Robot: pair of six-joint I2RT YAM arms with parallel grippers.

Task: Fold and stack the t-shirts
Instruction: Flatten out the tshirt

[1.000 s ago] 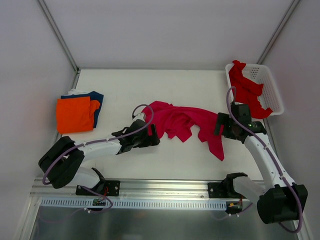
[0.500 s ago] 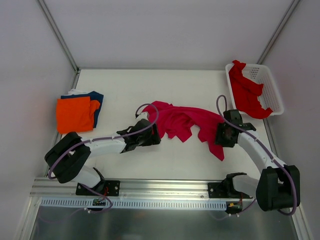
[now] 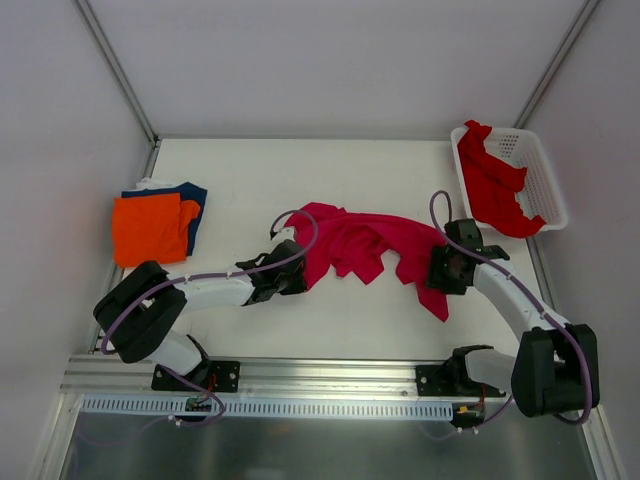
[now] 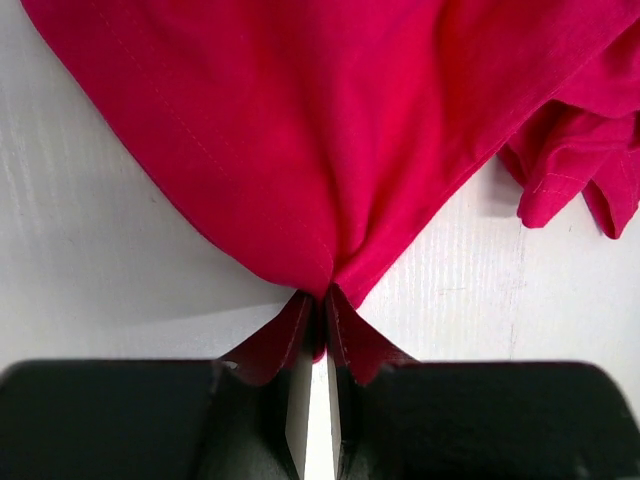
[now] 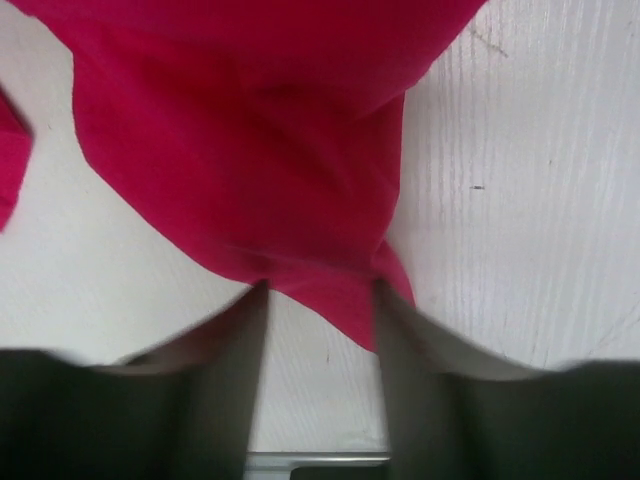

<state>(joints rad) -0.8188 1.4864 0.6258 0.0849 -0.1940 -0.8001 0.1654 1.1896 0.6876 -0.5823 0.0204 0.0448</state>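
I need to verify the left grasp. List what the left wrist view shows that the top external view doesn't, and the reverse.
Left wrist only: the left fingers pinched shut on a bunched fold of the magenta t-shirt. Top external only: the folded orange t-shirt over the navy t-shirt, and the red t-shirt in the white basket. Both: the magenta t-shirt crumpled on the white table.

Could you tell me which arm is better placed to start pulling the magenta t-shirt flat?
Left. The left gripper is pinched shut on a corner of the magenta t-shirt; the right gripper has fingers apart around its edge.
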